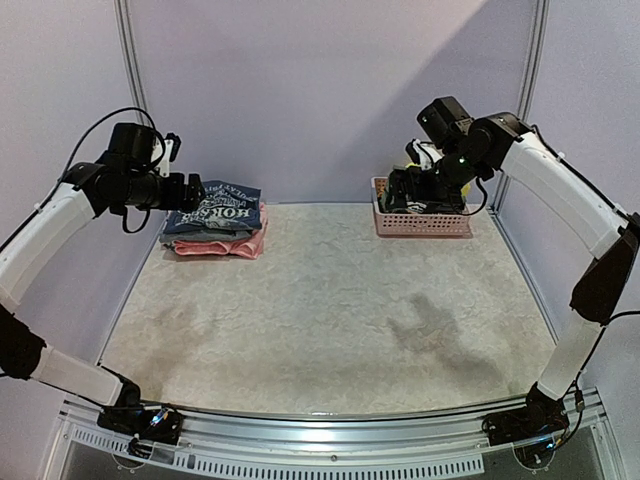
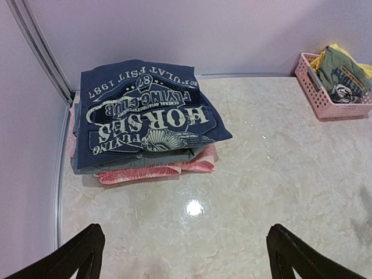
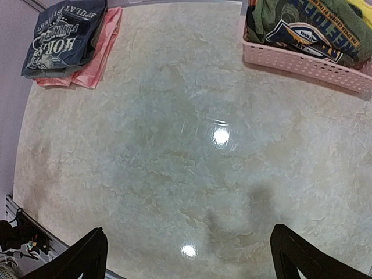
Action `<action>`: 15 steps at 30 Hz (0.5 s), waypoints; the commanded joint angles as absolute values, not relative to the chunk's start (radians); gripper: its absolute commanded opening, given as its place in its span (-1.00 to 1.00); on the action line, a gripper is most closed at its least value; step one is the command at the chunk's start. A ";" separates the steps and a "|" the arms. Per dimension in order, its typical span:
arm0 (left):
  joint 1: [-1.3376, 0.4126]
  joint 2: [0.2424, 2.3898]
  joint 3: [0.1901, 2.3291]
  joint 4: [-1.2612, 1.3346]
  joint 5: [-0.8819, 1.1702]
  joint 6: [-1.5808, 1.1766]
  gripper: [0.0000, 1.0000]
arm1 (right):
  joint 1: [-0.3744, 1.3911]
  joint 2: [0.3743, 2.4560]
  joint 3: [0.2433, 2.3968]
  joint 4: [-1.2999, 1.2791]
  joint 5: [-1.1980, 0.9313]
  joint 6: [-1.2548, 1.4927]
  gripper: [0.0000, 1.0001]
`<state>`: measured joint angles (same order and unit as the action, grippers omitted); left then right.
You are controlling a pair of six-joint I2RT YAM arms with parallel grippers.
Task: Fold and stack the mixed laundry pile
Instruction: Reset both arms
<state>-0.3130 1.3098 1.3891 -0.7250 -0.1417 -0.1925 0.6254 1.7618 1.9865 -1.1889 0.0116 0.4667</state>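
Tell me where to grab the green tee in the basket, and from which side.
Pinch a raised fold on top of the green printed tee, coming down from above: it lies crumpled inside the pink basket, whose walls likely block a sideways approach.

The left arm (image 1: 60, 215) reaches up and forward, elbow low, the left gripper (image 2: 186, 253) spread wide and empty. The right arm (image 1: 560, 200) arches high, the right gripper (image 3: 186, 250) likewise wide apart, holding nothing.
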 commanded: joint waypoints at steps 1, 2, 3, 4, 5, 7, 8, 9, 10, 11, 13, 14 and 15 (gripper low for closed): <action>-0.361 1.253 1.361 -0.797 -0.145 -0.224 0.99 | 0.620 1.741 2.040 -1.213 0.071 0.452 0.98; -0.368 1.243 1.360 -0.803 -0.146 -0.231 0.99 | 0.619 1.739 2.051 -1.211 0.078 0.450 0.98; -0.375 1.233 1.357 -0.809 -0.144 -0.237 0.99 | 0.617 1.736 2.058 -1.210 0.086 0.451 0.98; -0.385 1.224 1.353 -0.814 -0.143 -0.241 0.99 | 0.617 1.729 2.063 -1.205 0.093 0.451 0.97; -0.394 1.216 1.348 -0.817 -0.142 -0.246 0.99 | 0.617 1.724 2.068 -1.201 0.099 0.452 0.98; -0.414 1.200 1.337 -0.818 -0.134 -0.252 0.99 | 0.616 1.707 2.071 -1.184 0.114 0.454 0.98; -0.423 1.194 1.332 -0.819 -0.129 -0.256 0.99 | 0.615 1.688 2.068 -1.170 0.118 0.455 0.98; -0.434 1.189 1.327 -0.819 -0.122 -0.260 0.99 | 0.615 1.669 2.061 -1.153 0.132 0.456 0.98; -0.443 1.185 1.322 -0.820 -0.115 -0.264 0.99 | 0.615 1.653 2.052 -1.139 0.154 0.461 0.97; -0.452 1.183 1.320 -0.821 -0.108 -0.269 0.99 | 0.614 1.628 2.040 -1.126 0.178 0.472 0.98; -0.475 1.175 1.313 -0.818 -0.098 -0.274 0.99 | 0.615 1.591 2.014 -1.104 0.205 0.484 0.98; -0.486 1.170 1.306 -0.817 -0.094 -0.278 0.99 | 0.615 1.575 1.996 -1.090 0.213 0.485 0.98; -0.499 1.166 1.297 -0.812 -0.089 -0.282 0.99 | 0.614 1.542 1.967 -1.073 0.220 0.486 0.98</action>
